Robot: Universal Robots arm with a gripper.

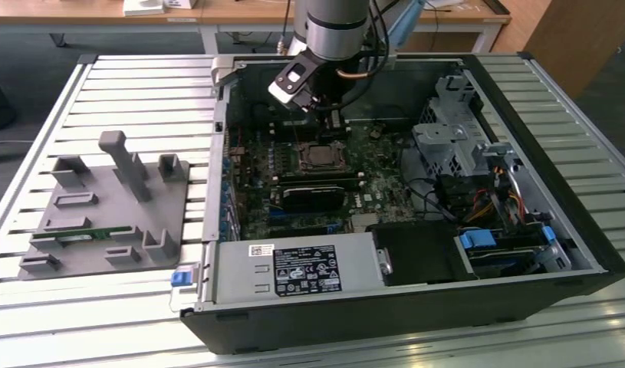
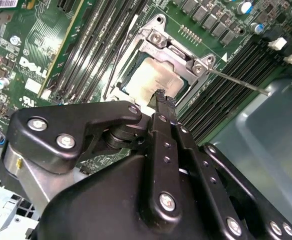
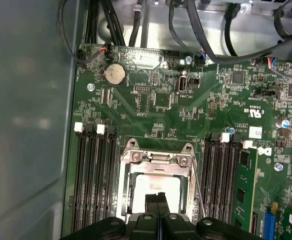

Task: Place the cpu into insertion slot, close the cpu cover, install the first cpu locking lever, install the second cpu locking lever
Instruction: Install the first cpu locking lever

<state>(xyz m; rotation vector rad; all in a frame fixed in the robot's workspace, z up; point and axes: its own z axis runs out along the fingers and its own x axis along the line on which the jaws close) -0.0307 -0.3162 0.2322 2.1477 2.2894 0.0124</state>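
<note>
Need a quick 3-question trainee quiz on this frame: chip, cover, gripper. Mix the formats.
1. True or false: the metal cover stands raised, clear of the chip.
2. Pick one. The gripper hangs directly over: A) the chip; B) the power supply box; C) the grey fixture plate.
3. Fill the gap: in the first wrist view the gripper's fingers are ___ and hold nothing.

Key
1. False. The cover lies flat, and the chip shows through its window.
2. A
3. shut
</note>
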